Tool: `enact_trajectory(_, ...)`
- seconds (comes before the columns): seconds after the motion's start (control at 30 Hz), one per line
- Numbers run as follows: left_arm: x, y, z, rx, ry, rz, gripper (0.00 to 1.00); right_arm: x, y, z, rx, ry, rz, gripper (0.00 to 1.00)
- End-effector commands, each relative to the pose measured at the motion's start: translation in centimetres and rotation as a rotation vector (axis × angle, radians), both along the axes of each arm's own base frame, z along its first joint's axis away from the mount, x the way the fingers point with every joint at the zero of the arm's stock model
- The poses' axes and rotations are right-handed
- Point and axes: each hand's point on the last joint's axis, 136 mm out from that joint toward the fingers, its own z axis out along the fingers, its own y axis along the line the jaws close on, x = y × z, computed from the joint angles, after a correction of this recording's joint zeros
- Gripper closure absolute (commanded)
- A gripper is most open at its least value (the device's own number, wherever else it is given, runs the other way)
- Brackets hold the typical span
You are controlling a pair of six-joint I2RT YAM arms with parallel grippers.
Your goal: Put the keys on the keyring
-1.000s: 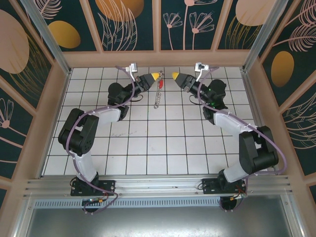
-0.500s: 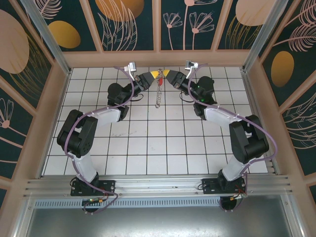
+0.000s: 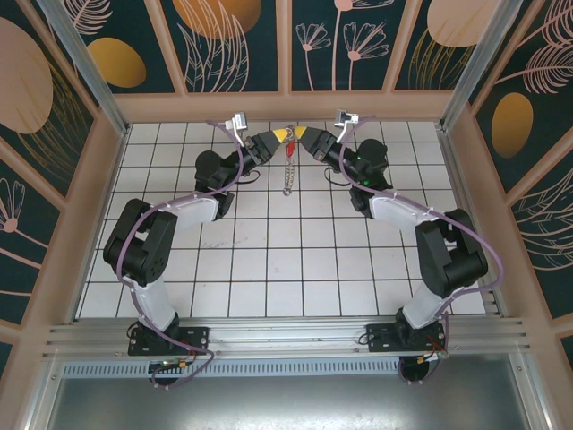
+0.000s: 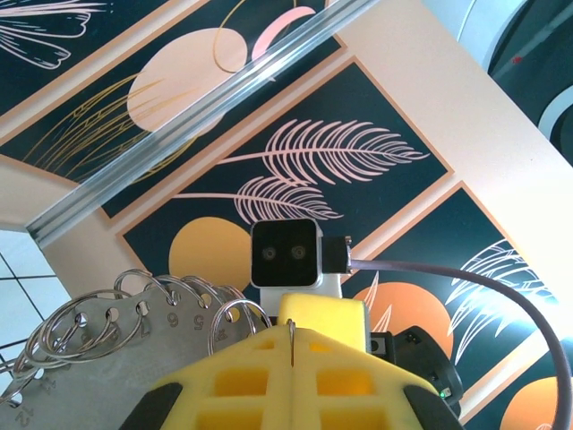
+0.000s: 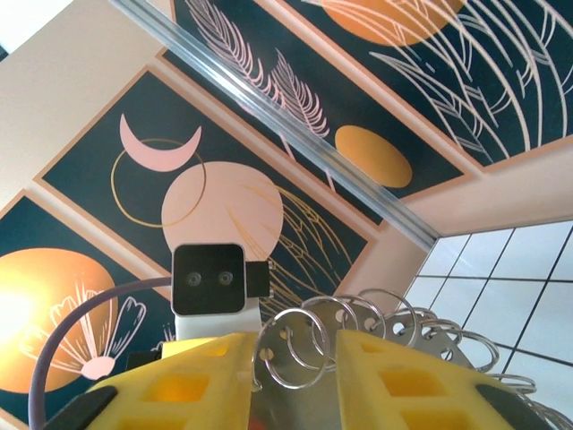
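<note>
Top external view showed the one clear change over the last second: the right end effector (image 3: 303,137), which had stood well apart across a gap, had swung in to meet the left end effector (image 3: 281,136) nose to nose above the far part of the surface (image 3: 269,260). In the last half second almost nothing more had shifted. I took that to mean the approach was nearly over, with only the left arm holding the keyring (image 3: 286,175) and the right still to close on it, ready for the fine work of opening a ring for the key.

The keyring hung straight down from the left tip, clear of the surface. The red key (image 3: 291,150) sat near its top, just under the tips; whether it was already threaded on or merely dangling alongside was too small to tell.

In the left wrist view, the left end effector's yellow fingers (image 4: 242,385) were pressed tight together, with a thin edge of the keyring nipped in the seam and its numbered plate fanning out to the left.

In the right wrist view, the right end effector's fingers (image 5: 403,381) stood partly apart, with a couple of the small rings (image 5: 291,354) filling the gap but not yet pinched.
</note>
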Motion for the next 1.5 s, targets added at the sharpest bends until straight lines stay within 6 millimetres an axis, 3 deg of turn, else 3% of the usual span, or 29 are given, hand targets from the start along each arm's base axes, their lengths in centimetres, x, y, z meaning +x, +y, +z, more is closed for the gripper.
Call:
enact_trajectory(0.0,-1.0,0.4,2.0,-0.021,-0.082,0.015,1.0,-1.4,-1.2,3.1,0.015,-0.095,-0.049,0.66)
enact_trajectory(0.27,-1.1,0.0,1.6,0.024,-0.129,0.019,1.0,-2.5,-2.0,3.5,-0.016,-0.117,-0.067,0.64)
enact_trajectory(0.47,-1.3,-0.8,1.2,0.082,-0.214,0.037,1.0,-3.6,-1.6,3.6,-0.03,-0.145,-0.017,0.65)
enact_trajectory(0.9,-1.7,-2.2,-0.1,0.1,-0.248,0.013,1.0,-3.0,-1.2,1.5,-0.043,-0.11,0.004,0.63)
enact_trajectory(1.47,-1.9,-1.9,0.7,0.073,-0.258,0.017,1.0,-2.7,-1.7,-0.7,-0.039,-0.059,0.0,0.65)
